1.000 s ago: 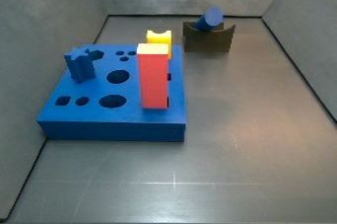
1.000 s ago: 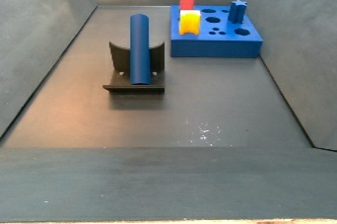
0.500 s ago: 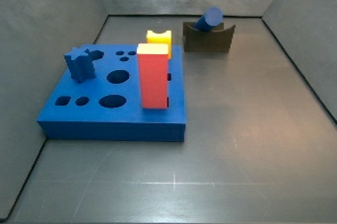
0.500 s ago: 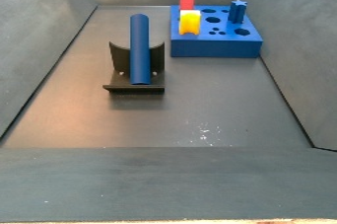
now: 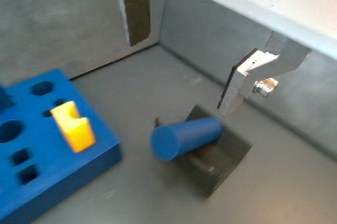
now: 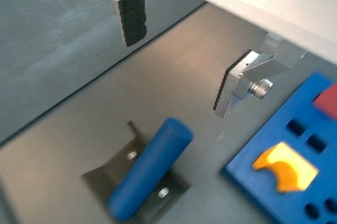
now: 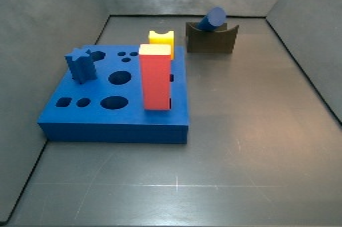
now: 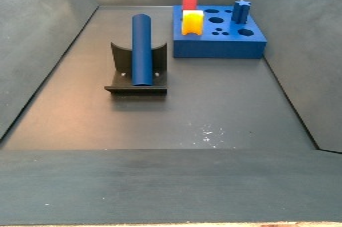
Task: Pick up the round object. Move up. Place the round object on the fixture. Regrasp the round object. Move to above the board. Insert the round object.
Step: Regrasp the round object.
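Resting in the fixture (image 8: 136, 79), the round object (image 8: 142, 47) hasn't shifted since a second ago; the gripper (image 6: 184, 52) hangs above, jaws apart and empty, regrasp pending

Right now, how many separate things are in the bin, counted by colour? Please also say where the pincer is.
Blue: 3, the rod, the board, the short peg
Red: 1, the block
Yellow: 1, the block
Dark: 1, the fixture
Total: 6
The pincer is open above the rod, holding nothing; it shows only in the wrist views.
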Controlling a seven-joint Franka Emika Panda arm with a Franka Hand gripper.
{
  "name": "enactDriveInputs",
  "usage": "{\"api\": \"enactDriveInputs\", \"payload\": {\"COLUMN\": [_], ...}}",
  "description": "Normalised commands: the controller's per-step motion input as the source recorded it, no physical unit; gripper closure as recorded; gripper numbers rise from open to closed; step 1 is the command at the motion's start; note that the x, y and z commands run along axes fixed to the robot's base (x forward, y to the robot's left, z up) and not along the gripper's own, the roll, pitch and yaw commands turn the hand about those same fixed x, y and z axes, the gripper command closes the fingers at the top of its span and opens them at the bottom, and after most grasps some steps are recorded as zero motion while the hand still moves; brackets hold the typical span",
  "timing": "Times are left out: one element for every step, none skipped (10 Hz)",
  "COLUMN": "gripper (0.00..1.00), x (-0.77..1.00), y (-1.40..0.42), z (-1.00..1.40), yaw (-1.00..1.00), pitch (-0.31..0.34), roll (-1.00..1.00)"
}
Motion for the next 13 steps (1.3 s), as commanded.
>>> {"api": "enactDriveInputs", "payload": {"gripper": [0.0,0.0,0.0,0.0,0.0,0.0,0.0,0.0,0.0,0.0,0.0,0.0,0.0], "x": [0.01,0.03,0.03,0.05,0.06,0.08,0.09,0.1,0.1,0.1,0.1,0.11,0.11], "y": [-0.02,-0.02,-0.02,-0.03,-0.03,-0.04,-0.04,-0.04,-0.05,-0.05,-0.05,-0.05,-0.06], "z": [0.01,0.0,0.0,0.0,0.0,0.0,-0.01,0.0,0.0,-0.01,-0.01,-0.01,-0.01], "yaw": [0.02,0.02,0.02,0.03,0.03,0.04,0.05,0.08,0.1,0.15,0.18,0.2,0.22], "pitch": [0.027,0.039,0.046,0.062,0.077,0.103,0.118,0.158,0.176,0.21,0.207,0.186,0.159], "roll": [1.0,1.0,1.0,1.0,1.0,1.0,1.0,1.0,1.0,1.0,0.86,0.68,0.5]}}
